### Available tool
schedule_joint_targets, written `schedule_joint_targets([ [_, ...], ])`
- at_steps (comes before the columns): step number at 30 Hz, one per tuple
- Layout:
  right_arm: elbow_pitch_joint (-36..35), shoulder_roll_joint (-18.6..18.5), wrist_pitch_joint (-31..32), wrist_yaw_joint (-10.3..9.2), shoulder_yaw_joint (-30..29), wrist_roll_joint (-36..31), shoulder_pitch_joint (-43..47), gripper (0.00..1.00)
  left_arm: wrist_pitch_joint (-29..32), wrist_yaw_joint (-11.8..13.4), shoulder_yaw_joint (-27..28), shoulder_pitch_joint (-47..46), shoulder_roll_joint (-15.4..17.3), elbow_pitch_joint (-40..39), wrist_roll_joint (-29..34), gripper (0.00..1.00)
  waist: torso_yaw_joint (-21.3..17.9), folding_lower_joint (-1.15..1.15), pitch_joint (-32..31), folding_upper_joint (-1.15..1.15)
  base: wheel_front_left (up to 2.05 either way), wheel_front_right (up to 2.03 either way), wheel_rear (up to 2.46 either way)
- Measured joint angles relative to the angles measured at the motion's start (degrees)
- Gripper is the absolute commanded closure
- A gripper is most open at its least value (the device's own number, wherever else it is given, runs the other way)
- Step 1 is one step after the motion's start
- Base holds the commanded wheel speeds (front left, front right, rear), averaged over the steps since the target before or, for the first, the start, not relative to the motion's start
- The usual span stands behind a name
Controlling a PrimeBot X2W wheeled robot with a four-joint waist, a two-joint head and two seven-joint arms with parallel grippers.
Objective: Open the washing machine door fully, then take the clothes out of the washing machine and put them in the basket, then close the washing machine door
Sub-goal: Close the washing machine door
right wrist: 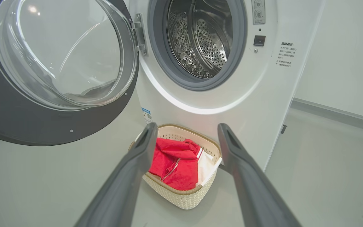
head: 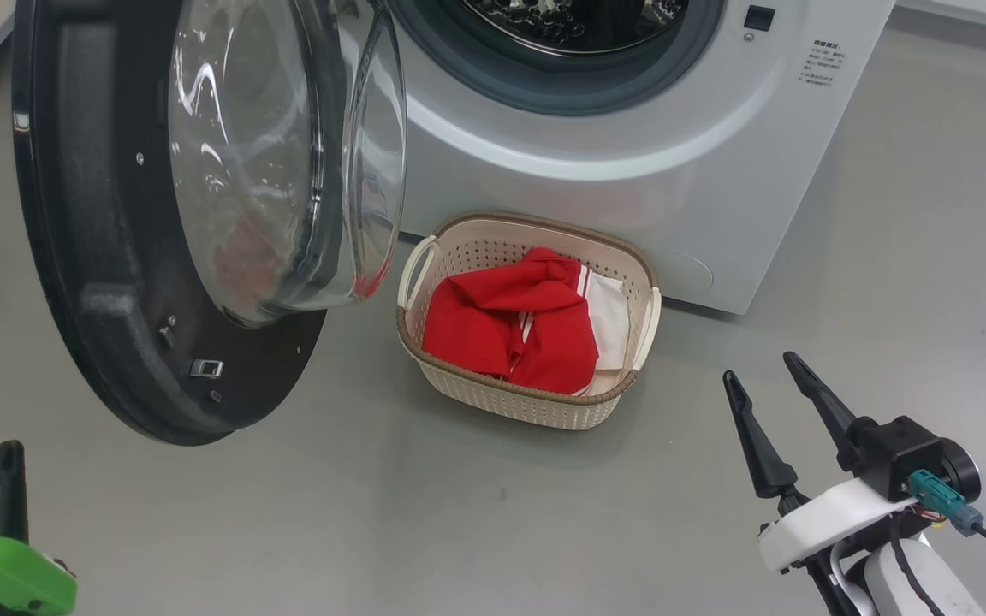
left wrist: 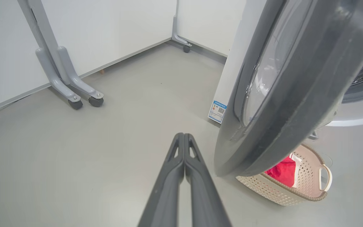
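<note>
Now the clothes [head: 501, 329] sit in the basket [head: 512, 404] at centre frame, and the drum [right wrist: 200, 41] is seemingly empty. Upper left, the washing machine door [head: 86, 257] hangs open: rigid, weighty, glossy. Push its black rim far from the hinge. Left gripper [left wrist: 184, 136] is pinched shut and empty, right gripper [head: 758, 366] spread wide.

My head camera looks forward and down from high up at the floor [head: 493, 513]: basket [head: 501, 402] near centre, door [head: 91, 257] at 10 o'clock, washing machine [head: 630, 145] at 12. My left wrist camera rides low along the left pincer [left wrist: 184, 135], hard up beside the door's edge at 2 o'clock, basket at 4. My right wrist camera faces the washing machine squarely from farther back, drum [right wrist: 200, 41] at 12. All three share basket and door.
</note>
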Motion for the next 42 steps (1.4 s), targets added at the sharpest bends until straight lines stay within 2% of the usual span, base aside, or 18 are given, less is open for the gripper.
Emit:
schedule_joint_targets([
  [4,-0.01,0.16,0.00,0.00,-0.02,0.00,0.42,0.00,-5.31,0.00,-0.89,1.70,0.01,1.02,2.16,1.00,0.12,0.00,-0.26,0.00,0.00,0.00,0.00],
  [13,-0.01,0.54,0.00,0.00,-0.04,0.00,0.76,0.00,-14.24,-0.01,-2.00,3.79,-1.56,4.08,2.87,1.00,0.13,0.00,-0.69,0.00,0.00,0.00,0.00],
  [14,-0.01,0.55,0.00,0.00,-0.08,0.00,0.78,0.00,-15.28,-0.01,-2.36,3.91,-1.48,4.30,3.57,0.87,0.12,0.00,-0.72,0.00,0.00,0.00,0.00],
  [15,-0.01,0.56,0.00,0.00,-0.12,0.00,0.78,0.00,-16.38,-0.01,-2.56,3.95,-1.46,4.60,4.49,0.56,0.11,0.00,-0.74,0.00,0.00,0.00,0.00],
  [16,-0.01,0.56,0.00,0.00,-0.15,0.00,0.79,0.00,-17.20,-0.01,-2.59,3.99,-1.46,5.09,4.89,0.07,0.10,0.00,-0.77,0.00,0.00,0.00,0.00],
  [17,-0.01,0.56,0.00,0.00,-0.19,0.00,0.81,0.00,-17.75,-0.01,-2.58,4.19,-1.51,5.70,4.87,0.00,0.10,0.00,-0.80,0.00,0.00,0.00,0.00],
  [24,-0.01,0.71,0.00,0.00,-0.25,-0.01,0.86,0.00,-21.78,-0.01,-3.82,4.97,-1.29,7.95,7.11,0.00,0.12,0.00,-1.02,0.00,0.00,0.00,0.00],
  [42,-0.02,1.08,0.00,0.01,-0.38,-0.02,1.54,0.00,-23.45,-0.02,-4.86,4.96,-1.27,10.82,8.31,0.00,0.21,0.00,-1.65,0.00,0.00,0.00,0.00],
])
